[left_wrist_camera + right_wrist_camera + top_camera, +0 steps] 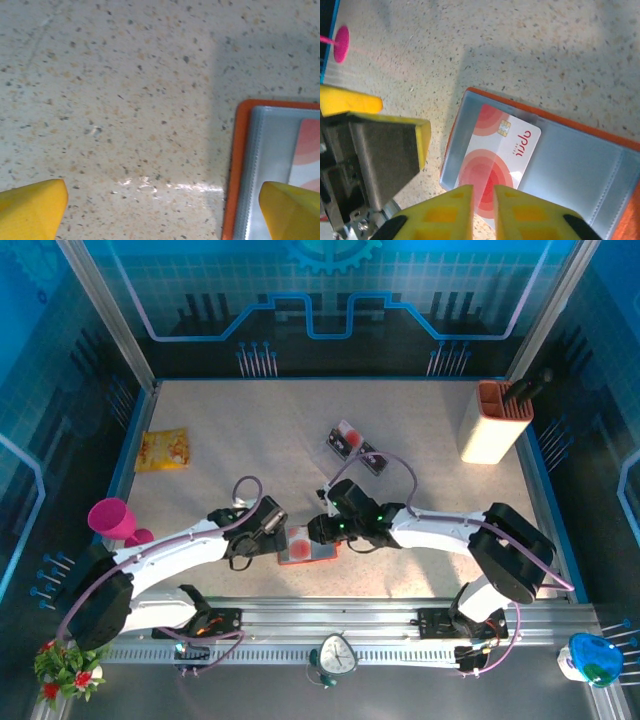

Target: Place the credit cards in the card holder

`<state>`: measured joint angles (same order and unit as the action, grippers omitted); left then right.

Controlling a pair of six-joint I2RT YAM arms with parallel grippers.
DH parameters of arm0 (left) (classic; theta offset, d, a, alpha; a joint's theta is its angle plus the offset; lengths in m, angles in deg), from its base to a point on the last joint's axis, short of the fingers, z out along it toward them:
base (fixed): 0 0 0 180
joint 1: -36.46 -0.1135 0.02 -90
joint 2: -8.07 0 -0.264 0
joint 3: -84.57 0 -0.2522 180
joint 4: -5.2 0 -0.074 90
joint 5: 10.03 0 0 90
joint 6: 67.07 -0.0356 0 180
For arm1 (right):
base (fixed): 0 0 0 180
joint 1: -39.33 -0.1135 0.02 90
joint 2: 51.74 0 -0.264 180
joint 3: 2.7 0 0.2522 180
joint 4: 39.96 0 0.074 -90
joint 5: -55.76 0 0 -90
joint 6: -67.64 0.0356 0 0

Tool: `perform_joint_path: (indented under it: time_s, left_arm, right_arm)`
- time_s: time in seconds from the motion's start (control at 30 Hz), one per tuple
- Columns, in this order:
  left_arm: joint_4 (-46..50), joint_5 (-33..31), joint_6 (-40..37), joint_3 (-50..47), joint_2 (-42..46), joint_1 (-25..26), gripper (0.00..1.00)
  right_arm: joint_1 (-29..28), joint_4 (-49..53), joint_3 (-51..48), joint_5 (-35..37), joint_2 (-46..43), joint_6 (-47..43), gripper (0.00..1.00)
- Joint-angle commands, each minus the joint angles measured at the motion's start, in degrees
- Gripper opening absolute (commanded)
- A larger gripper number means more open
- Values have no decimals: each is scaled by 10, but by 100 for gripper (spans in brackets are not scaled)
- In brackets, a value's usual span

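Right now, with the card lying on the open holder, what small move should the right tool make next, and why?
Probably nudge the credit card a little deeper into the card holder. The right tool hovers narrowly open over the card's near end, which seems to stick out past the holder's edge; the left tool stands wide open across its side.

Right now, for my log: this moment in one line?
wallet open; card partly inside; right gripper at card, grip unclear; left gripper open
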<state>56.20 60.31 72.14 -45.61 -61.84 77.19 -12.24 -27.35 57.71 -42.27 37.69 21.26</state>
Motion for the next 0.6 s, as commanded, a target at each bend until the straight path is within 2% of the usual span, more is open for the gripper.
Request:
perform_joint_path:
  time_s: [0.0, 0.2, 0.57]
  left_arm:
    - [28, -12, -2, 2, 9, -12, 99]
    - [18, -9, -3, -7, -15, -20, 99]
    - [-16, 7, -25, 7, -89, -19, 99]
  right_arm:
    - [2, 72, 34, -7, 27, -55, 14]
    - [-11, 92, 84, -9, 83, -76, 7]
    - [-28, 127, 124, 19, 148, -87, 2]
